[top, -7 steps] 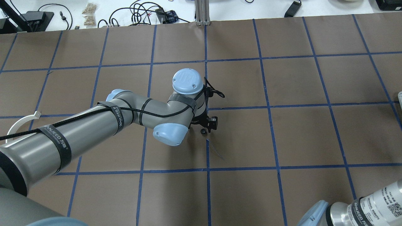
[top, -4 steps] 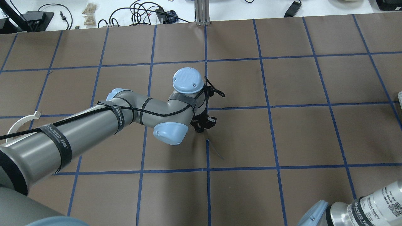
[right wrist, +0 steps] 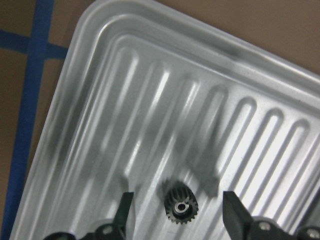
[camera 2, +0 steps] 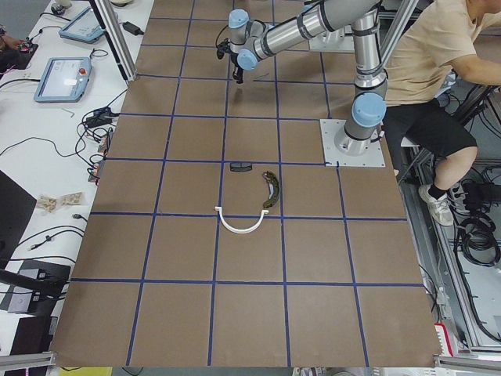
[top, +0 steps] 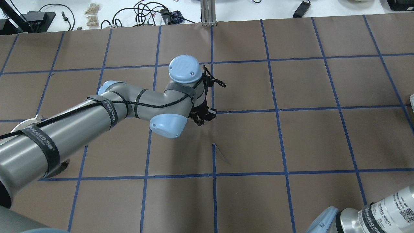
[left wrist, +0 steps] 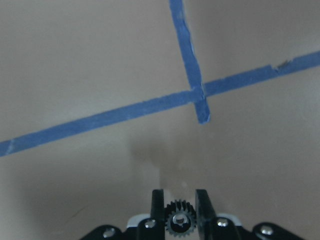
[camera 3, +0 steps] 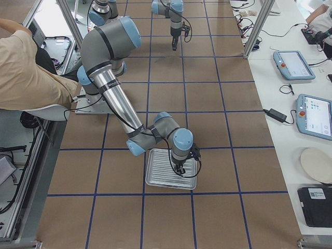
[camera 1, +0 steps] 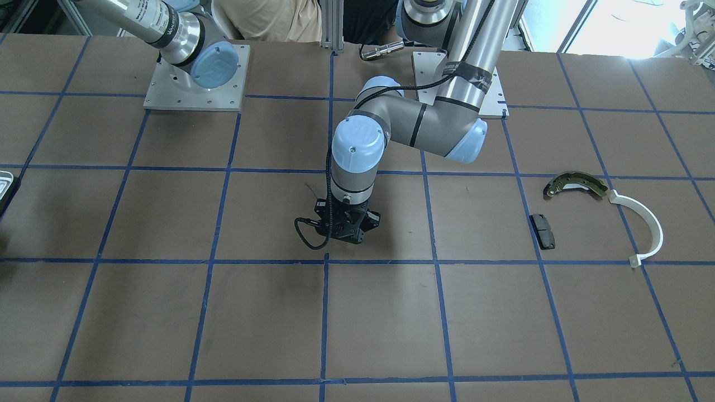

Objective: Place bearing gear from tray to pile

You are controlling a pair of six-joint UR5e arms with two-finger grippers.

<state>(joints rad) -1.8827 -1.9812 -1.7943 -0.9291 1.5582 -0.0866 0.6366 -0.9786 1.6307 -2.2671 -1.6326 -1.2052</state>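
My left gripper point(left wrist: 179, 196) is shut on a small black bearing gear point(left wrist: 179, 221) and holds it above the brown table, near mid-table point(camera 1: 342, 231) point(top: 202, 118). My right gripper point(right wrist: 178, 200) is open low over the ribbed silvery tray point(right wrist: 150, 100), with a second black gear point(right wrist: 180, 207) lying on the tray between its fingers. The tray shows in the exterior right view point(camera 3: 155, 176). The pile lies on the robot's left: a brass-and-dark shoe point(camera 1: 575, 184), a white half-ring point(camera 1: 648, 223) and a black pad point(camera 1: 543, 230).
The table is brown paper with a blue tape grid. A loose curl of tape point(top: 221, 155) sticks up near the middle. A person point(camera 2: 438, 70) sits behind the robot bases. Tablets and cables lie on the white bench beyond the far table edge.
My left gripper shut on the gear that lay on the table, lifted it, and moved away from the robot and slightly towards its left side.
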